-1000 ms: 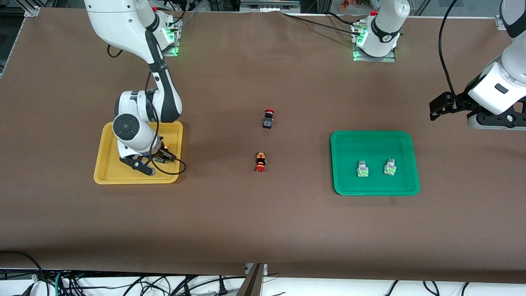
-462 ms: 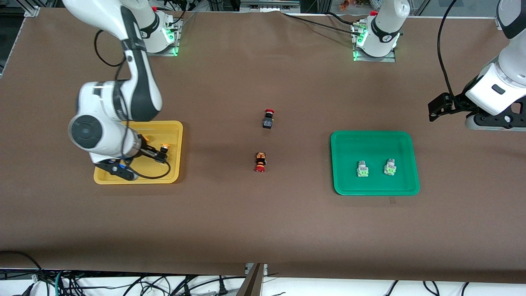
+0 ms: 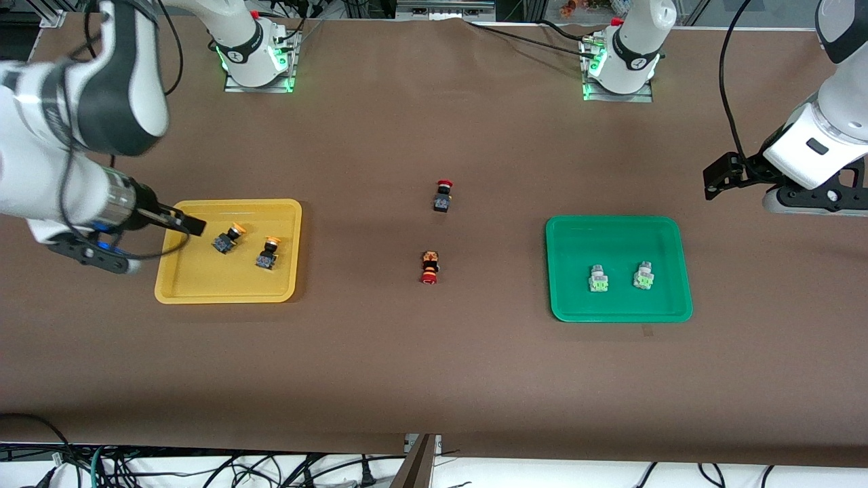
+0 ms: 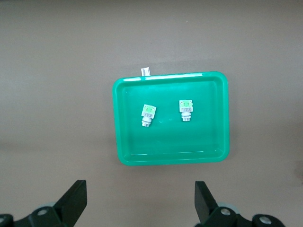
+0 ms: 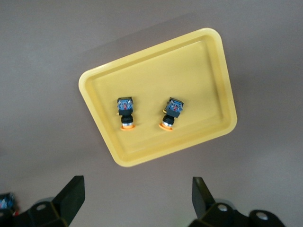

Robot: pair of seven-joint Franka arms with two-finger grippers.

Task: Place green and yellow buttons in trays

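Observation:
The yellow tray (image 3: 183,285) holds two black-and-blue buttons with yellow-orange caps (image 3: 226,240) (image 3: 266,255), lying apart. My right gripper (image 3: 183,224) is open and empty, up in the air over the tray's rim toward the right arm's end. In the right wrist view the tray (image 5: 189,71) and both buttons (image 5: 125,111) (image 5: 172,112) lie below my open right gripper (image 5: 137,201). The green tray (image 3: 617,234) holds two whitish-grey green-marked buttons (image 3: 597,279) (image 3: 643,276). My left gripper (image 3: 720,177) waits open and empty, raised toward the left arm's end. The left wrist view shows the green tray (image 4: 170,158), its buttons (image 4: 148,115) (image 4: 186,109) and that gripper (image 4: 139,203).
Two dark switches with red caps lie on the table between the trays, one (image 3: 442,196) farther from the front camera than the other (image 3: 429,266). A small white tag (image 4: 145,71) lies against the green tray's rim.
My right gripper has let go of a yellow-capped button in the yellow tray, then risen and drawn back toward the right arm's end. The left arm has hardly moved.

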